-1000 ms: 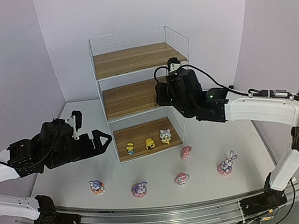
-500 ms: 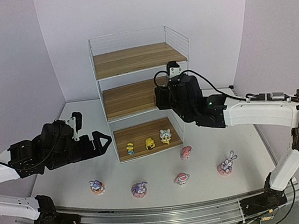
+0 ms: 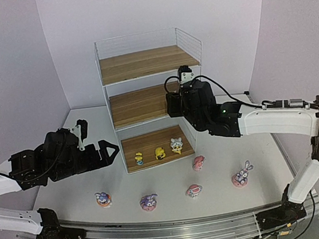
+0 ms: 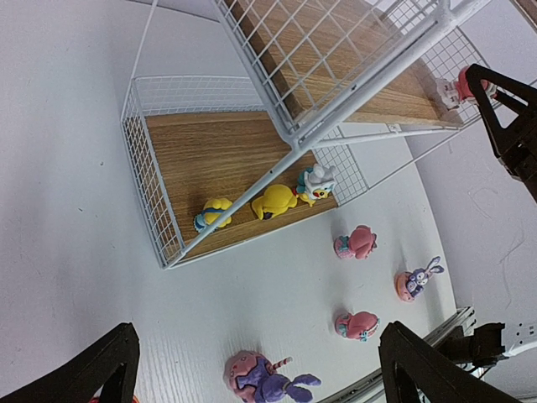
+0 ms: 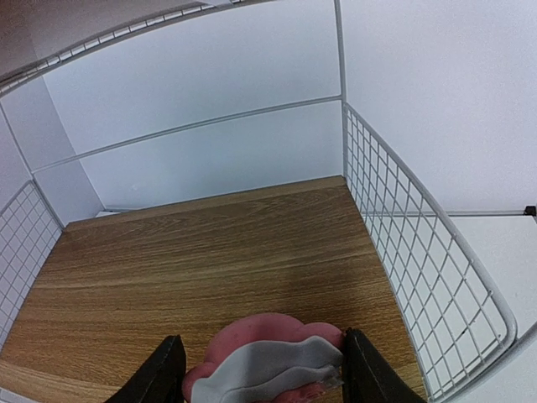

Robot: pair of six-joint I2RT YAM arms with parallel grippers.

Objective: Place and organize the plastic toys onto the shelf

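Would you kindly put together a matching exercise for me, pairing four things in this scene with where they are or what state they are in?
Things: 1 yellowish toys; 2 left gripper; 3 right gripper; 4 rightmost purple bunny.
States: A open, holding nothing; B on the table, off the shelf; C on the bottom board; D shut on a pink toy over the middle board.
Pairs: 1-C, 2-A, 3-D, 4-B.

Left pincer (image 4: pixel 258 340) wide open, right pincer (image 5: pixel 262 353) mid-grip.
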